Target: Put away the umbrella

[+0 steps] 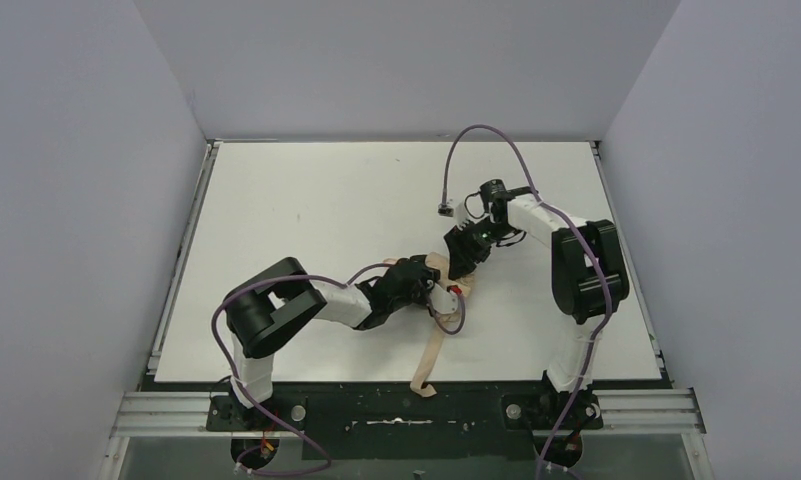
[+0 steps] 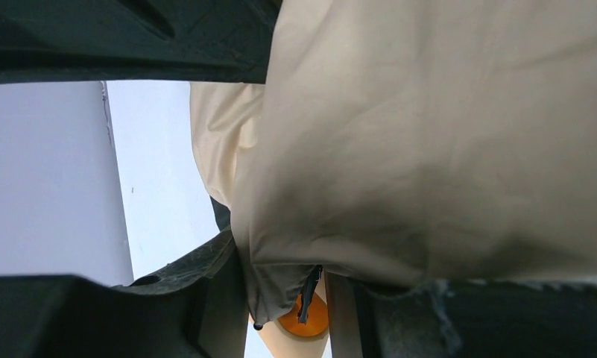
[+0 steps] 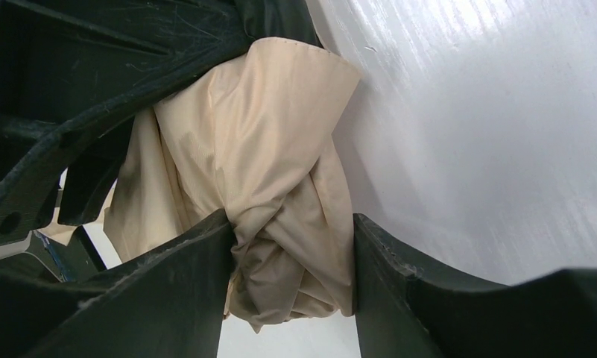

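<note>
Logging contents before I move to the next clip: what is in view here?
umbrella: one, beige-tan, bunched at mid-table between the two grippers
strap: one, tan, trailing from the umbrella to the table's near edge
orange part: one, under the fabric in the left wrist view; too hidden to identify
table: one, white
walls: three, grey, around the table
rail: one, metal, along the near edge
cables: two, purple, one along each arm
left gripper: black, closed on umbrella fabric
right gripper: black, fabric pinched between its fingers
</note>
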Available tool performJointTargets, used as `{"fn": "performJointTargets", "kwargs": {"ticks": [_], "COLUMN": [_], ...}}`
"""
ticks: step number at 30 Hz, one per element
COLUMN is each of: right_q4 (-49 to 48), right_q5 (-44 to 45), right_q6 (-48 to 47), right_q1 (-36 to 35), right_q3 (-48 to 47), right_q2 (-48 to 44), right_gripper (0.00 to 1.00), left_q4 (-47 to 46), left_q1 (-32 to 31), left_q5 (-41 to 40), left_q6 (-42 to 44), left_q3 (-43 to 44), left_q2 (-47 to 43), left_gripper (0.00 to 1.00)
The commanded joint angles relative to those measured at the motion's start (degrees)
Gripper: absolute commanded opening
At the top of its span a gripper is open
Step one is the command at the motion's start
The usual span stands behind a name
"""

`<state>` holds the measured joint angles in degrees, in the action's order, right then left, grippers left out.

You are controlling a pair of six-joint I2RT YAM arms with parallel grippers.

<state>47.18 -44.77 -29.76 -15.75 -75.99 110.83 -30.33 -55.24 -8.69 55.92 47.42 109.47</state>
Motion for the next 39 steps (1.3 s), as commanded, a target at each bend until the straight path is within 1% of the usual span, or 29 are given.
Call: {"fn": "performJointTargets", "kwargs": {"ticks": [1,5,6,9,10,13,14,15,16,18,21,24,27,29,32,35,37,39], "right_q4": [1.45,-1.71,-2.98,-6.48,-8.01,-11.2,-11.97,-12.8,-13.37,-14.1,-15.44,-17.75,-21.54,-24.13,-29.98,-35.31,-38.64,-41.12], "right_q5": [4.45,7.18,7.87,8.54,9.19,11.18,11.93,12.71,13.45,14.95,16.82,18.23,20.89,22.48,24.24,23.93,24.09,25.65], "right_q6": [-2.18,0.07,0.89,2.62,3.35,4.91,5.15,5.41,5.58,5.51,5.13,4.97,3.66,1.21,-3.47,-7.03,-9.14,-12.24], "right_q1": [-2.3,-3.83,-4.37,-5.87,-6.44,-6.97,-6.99,-7.09,-7.1,-7.38,-7.93,-8.34,-8.93,-9.88,-12.46,-14.59,-16.1,-17.73], "right_q3": [0.91,3.39,4.26,6.74,7.5,9.02,9.28,9.53,9.84,10.31,11.35,12.63,15.01,17.25,22.46,27.48,30.67,33.46], "right_q2": [2.32,2.02,1.31,-1.0,-1.94,-4.1,-4.54,-4.83,-5.03,-5.25,-6.05,-7.62,-10.04,-11.88,-15.04,-18.7,-21.48,-23.15], "right_gripper": [0.51,0.44,0.41,0.35,0.33,0.28,0.26,0.24,0.23,0.22,0.2,0.19,0.18,0.17,0.15,0.13,0.12,0.11], "left_q4": [12.02,15.32,16.01,16.75,16.94,19.18,20.08,21.08,21.99,22.85,24.47,28.19,28.92,27.53,24.08,22.2,22.24,22.85], "left_q1": [2.18,3.56,3.75,3.83,3.84,3.93,3.93,3.91,3.96,3.83,3.71,3.64,4.21,6.15,11.62,16.34,18.34,19.55], "left_q5": [2.49,2.97,2.82,2.38,2.46,3.29,3.65,4.31,4.94,6.05,7.28,8.65,10.17,10.01,11.2,11.46,11.38,12.25], "left_q6": [-4.64,-7.28,-7.74,-9.18,-9.6,-11.35,-12.07,-12.92,-13.79,-15.14,-17.43,-19.55,-24.36,-28.7,-36.36,-42.02,-44.19,-44.55], "left_q3": [1.87,3.88,4.31,4.34,4.08,4.07,3.94,3.72,3.28,1.72,-0.63,-2.39,-4.6,-5.76,-6.38,-4.82,-2.97,-1.29], "left_q2": [-0.55,-2.17,-2.68,-5.07,-6.06,-9.29,-10.62,-12.01,-13.97,-17.19,-21.76,-27.11,-33.32,-36.69,-39.46,-39.16,-38.13,-36.89], "left_gripper": [0.0,0.0,0.06,0.32,0.39,0.54,0.64,0.7,0.75,0.77,0.78,0.78,0.78,0.79,0.8,0.85,0.86,0.87]}}
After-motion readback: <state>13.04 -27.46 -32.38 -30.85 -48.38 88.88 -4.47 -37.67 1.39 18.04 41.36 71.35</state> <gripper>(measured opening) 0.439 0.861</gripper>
